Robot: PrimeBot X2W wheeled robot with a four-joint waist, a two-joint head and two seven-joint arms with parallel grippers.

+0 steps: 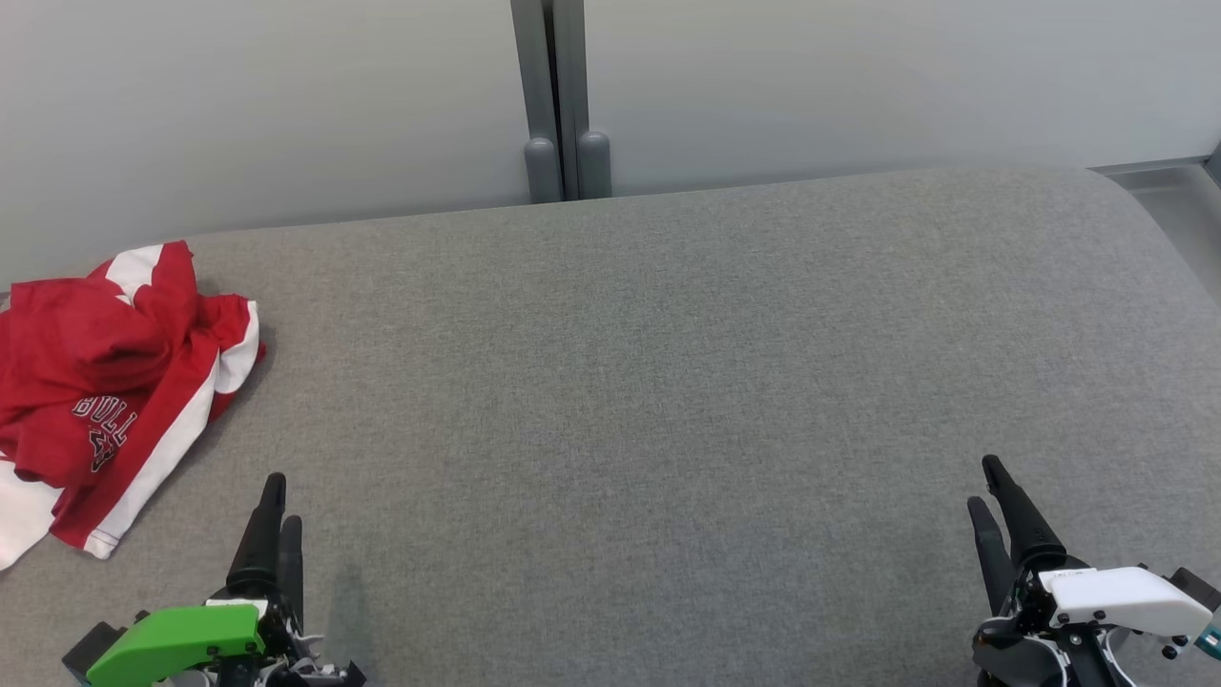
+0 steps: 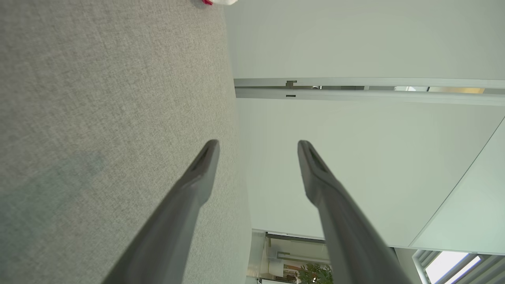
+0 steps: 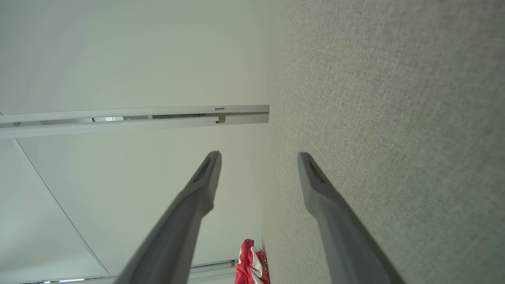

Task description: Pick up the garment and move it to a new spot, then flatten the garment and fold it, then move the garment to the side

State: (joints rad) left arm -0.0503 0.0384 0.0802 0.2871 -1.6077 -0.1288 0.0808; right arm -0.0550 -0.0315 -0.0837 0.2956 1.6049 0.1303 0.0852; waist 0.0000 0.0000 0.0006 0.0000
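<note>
The garment (image 1: 105, 382) is a crumpled red and white jersey with lettering, lying at the far left of the grey fabric surface (image 1: 668, 382). My left gripper (image 1: 283, 498) stands near the front left edge, just right of the garment's lower corner and apart from it. In the left wrist view its fingers (image 2: 258, 142) are spread with nothing between them. My right gripper (image 1: 983, 480) is at the front right, far from the garment, open and empty (image 3: 259, 154). A bit of the garment (image 3: 250, 262) shows low in the right wrist view.
A pale wall runs along the back edge of the surface, with a grey vertical post (image 1: 563, 95) at its middle. The surface rounds off at the right edge (image 1: 1173, 248). Wide bare fabric lies between the two grippers.
</note>
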